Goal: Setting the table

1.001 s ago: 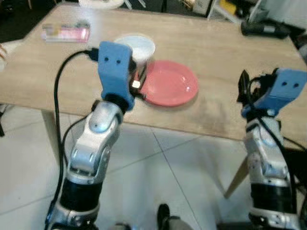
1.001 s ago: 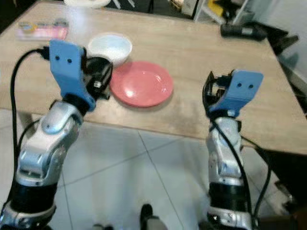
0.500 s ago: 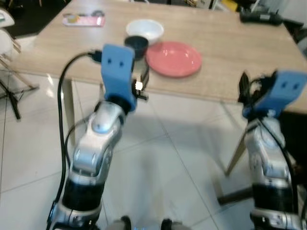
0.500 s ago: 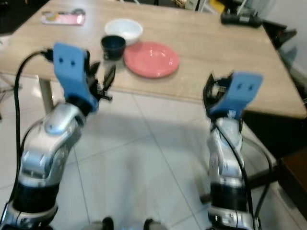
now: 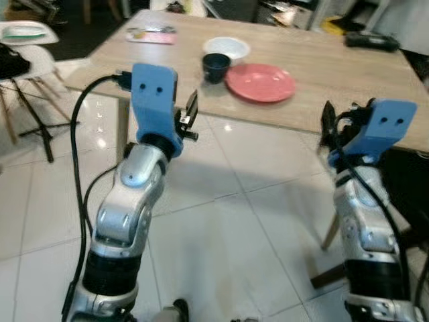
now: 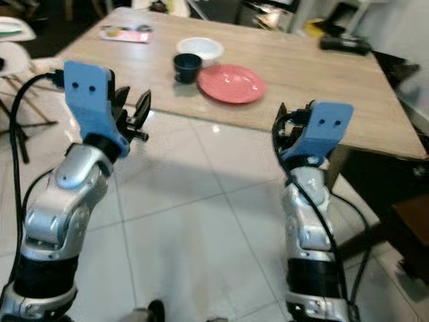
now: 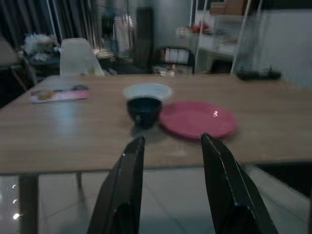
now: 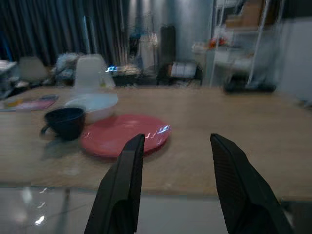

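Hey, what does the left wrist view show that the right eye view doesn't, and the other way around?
Left wrist view: a low, level look across the table, between the open left gripper fingers, with a white chair and shelving in the dim room behind it.

Right eye view: from above, both silver arms, the right gripper open short of the table edge, and the tiled floor.

Both: the dark cup, white bowl, pink plate, pink packet and a black device on the table.
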Controlling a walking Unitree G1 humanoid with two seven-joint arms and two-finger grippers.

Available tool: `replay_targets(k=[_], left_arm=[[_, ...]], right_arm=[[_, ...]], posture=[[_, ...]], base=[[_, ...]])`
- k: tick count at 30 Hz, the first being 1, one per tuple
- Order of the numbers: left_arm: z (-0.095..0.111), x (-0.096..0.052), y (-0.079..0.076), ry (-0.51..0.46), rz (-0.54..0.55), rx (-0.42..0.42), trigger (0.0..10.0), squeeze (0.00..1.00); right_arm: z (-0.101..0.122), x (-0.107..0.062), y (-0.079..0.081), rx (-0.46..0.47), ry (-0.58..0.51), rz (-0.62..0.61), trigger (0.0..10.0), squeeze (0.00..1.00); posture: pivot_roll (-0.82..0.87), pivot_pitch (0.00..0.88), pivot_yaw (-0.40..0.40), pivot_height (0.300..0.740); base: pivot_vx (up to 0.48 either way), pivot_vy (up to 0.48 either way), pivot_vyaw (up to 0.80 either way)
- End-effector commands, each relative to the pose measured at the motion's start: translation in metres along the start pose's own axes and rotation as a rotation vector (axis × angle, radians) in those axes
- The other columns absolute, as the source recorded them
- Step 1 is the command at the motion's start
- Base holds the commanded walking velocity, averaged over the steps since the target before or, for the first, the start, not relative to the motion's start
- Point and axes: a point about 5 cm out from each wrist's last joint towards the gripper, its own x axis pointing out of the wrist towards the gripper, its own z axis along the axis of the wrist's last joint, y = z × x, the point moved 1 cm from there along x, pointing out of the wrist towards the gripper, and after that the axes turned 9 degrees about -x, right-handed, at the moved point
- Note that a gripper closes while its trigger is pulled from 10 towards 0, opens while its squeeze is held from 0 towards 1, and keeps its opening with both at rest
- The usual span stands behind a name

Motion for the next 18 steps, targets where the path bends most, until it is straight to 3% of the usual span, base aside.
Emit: replay_targets(k=[1,14,18], left_arm=[[-0.0007,-0.0003,0.0002,0.0,0.004,0.007,10.0,0.0],[-0.0021,0.0,0.0015,0.009,0.013,0.01,10.0,0.0],[-0.0031,0.0002,-0.0002,0.017,0.006,0.007,10.0,0.0]], right_arm=[[0.0003,-0.0006,0.0016,-0.005,0.0,0.009,10.0,0.0],[-0.0003,-0.0006,0.0018,-0.007,0.001,0.007,10.0,0.0],[-0.0005,-0.001,0.0018,-0.006,0.001,0.006,10.0,0.0]], posture=[[0.02,0.157,0.05,0.74],[0.02,0.159,0.051,0.74],[0.02,0.158,0.052,0.74]], base=[[0.48,0.0,0.0],[0.471,0.0,0.0],[0.184,0.0,0.0]])
